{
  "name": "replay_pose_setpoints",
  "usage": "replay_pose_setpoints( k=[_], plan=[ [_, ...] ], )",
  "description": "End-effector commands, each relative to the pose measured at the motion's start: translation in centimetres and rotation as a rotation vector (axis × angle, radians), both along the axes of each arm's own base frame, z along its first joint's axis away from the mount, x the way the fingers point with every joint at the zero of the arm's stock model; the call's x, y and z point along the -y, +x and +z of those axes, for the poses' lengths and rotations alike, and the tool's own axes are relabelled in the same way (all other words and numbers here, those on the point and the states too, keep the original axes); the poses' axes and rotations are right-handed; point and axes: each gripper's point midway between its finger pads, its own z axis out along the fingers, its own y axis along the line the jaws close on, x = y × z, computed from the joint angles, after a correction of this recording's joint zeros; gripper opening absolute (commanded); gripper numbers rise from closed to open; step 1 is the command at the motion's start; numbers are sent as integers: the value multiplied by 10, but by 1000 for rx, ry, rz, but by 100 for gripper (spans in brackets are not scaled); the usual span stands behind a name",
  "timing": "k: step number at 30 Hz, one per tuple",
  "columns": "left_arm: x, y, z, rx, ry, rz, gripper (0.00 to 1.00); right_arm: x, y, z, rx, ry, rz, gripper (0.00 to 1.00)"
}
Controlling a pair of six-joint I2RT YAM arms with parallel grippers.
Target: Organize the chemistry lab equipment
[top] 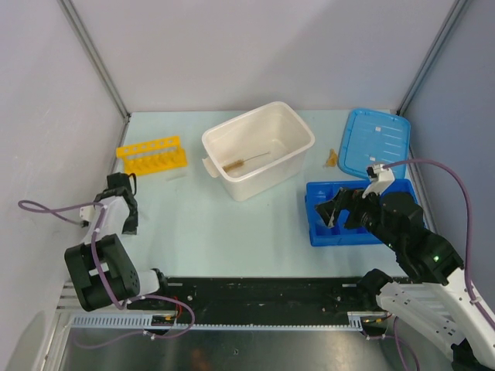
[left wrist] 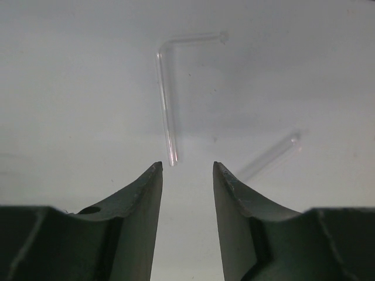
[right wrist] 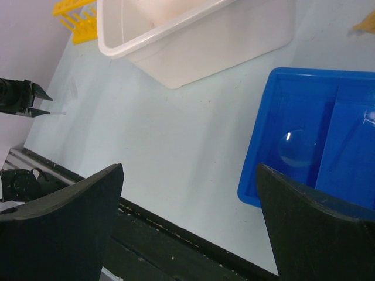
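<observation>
- Two clear tubes on the counter (left wrist: 70,88) here. Bent tube (left wrist: 166,99) sits at 12 o'clock off the left fingers (left wrist: 143,199), tip just ahead of a narrow, empty gap; straight tube (left wrist: 272,153) at 2 o'clock.
- I'd slide forward so the stem centres, then pinch gently, glass rolls. Right fingers (right wrist: 76,205) gape wide, empty, over the blue tray (right wrist: 287,99).

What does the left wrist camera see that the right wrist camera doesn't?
Only the left wrist view shows plainly: a bent clear tube and a short straight clear tube. Only the right wrist view: the white tub, blue tray, yellow rack and the right tool. Both: the pale table and the left tool.
</observation>
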Motion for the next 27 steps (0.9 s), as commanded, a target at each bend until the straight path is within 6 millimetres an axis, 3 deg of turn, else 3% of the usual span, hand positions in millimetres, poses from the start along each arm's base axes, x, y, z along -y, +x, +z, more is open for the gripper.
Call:
replay_pose_setpoints(
  k=[1, 27],
  plan=[
    [-19, -11, -1, -14, 51, 97, 44, -9, -1, 5, -6, 44, 24, 100],
    [-17, -16, -24, -104, 6, 105, 43, -11, -6, 10, 8, 62, 40, 99]
  ],
)
